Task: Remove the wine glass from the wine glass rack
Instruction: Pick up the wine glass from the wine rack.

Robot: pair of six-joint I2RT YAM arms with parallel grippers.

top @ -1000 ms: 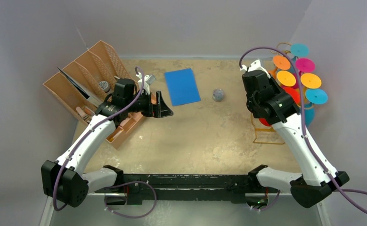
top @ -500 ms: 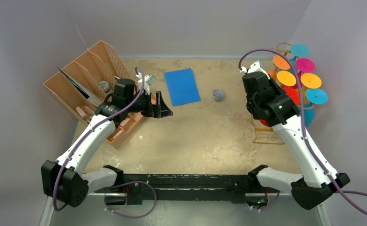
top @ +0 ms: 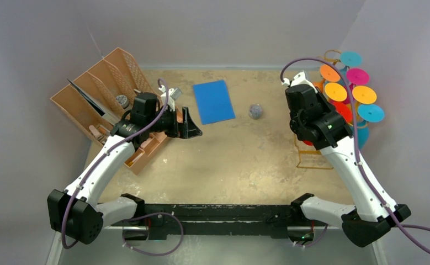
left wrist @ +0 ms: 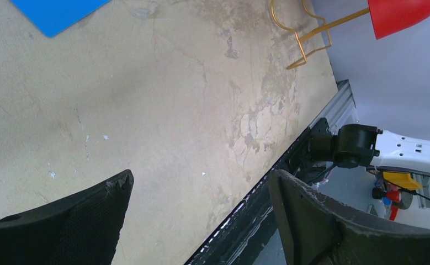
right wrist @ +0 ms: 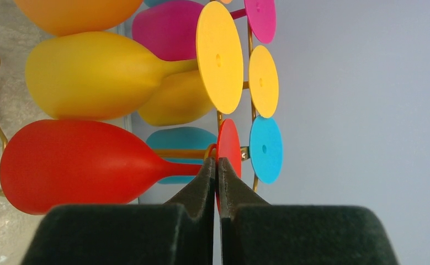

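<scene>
The gold wire wine glass rack [top: 312,160] stands at the right edge of the table, with several coloured glasses hanging on it. In the right wrist view a red wine glass [right wrist: 63,165] lies sideways on a gold rail [right wrist: 179,153]. My right gripper [right wrist: 218,165] is shut on the rim of the red glass's thin foot [right wrist: 230,144], and a red sliver shows between the pads. In the top view its fingers are hidden under the wrist. My left gripper [top: 193,124] hovers open over the table's left half, with only bare tabletop between its fingers [left wrist: 113,193].
Yellow [right wrist: 91,74], magenta [right wrist: 168,30] and blue [right wrist: 265,149] glasses hang close beside the red one, and the grey wall is right behind the rack. A brown slotted organizer [top: 99,94], a blue sheet [top: 213,102] and a small grey ball [top: 255,112] lie further left.
The right jaws have closed their last small gap and the right arm has shifted slightly. The left arm has not moved.
</scene>
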